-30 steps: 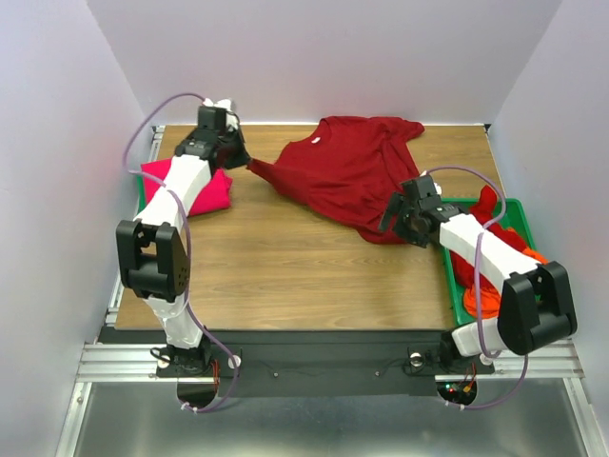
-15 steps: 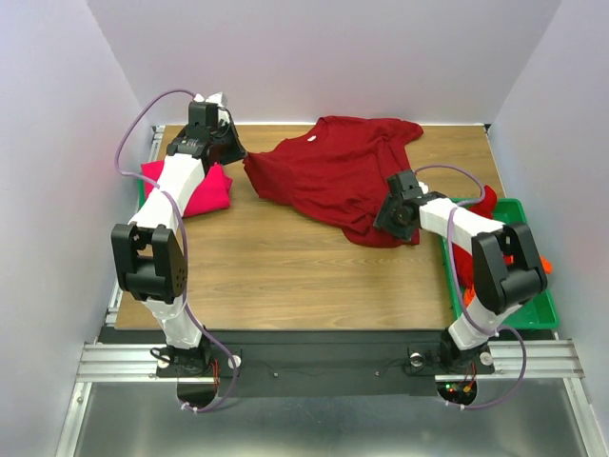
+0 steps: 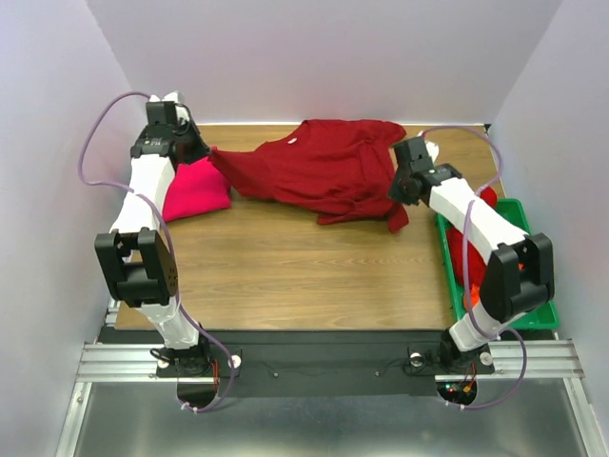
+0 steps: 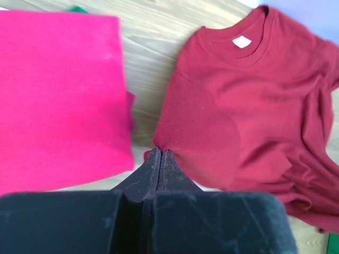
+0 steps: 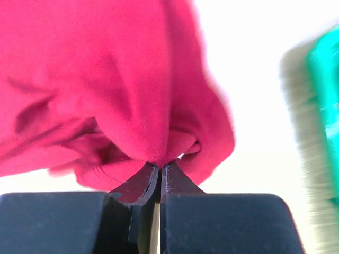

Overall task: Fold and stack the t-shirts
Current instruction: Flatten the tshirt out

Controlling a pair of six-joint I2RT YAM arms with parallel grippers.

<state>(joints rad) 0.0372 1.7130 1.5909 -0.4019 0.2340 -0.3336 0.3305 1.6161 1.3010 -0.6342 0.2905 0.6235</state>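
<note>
Red t-shirt (image 3: 319, 171), gripped by left pincer (image 4: 159, 156) and right pincer (image 5: 159, 168), perhaps touches pink t-shirt (image 3: 195, 188).

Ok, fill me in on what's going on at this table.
Two robot arms are working on a dark red t-shirt lying across the far side of the table. The left hand is shut on the shirt's left edge, and the right hand is shut on a bunch of cloth at its right side. The shirt is not yet folded. A folded pink t-shirt lies at the left, and more shirts sit in the green tray.
</note>
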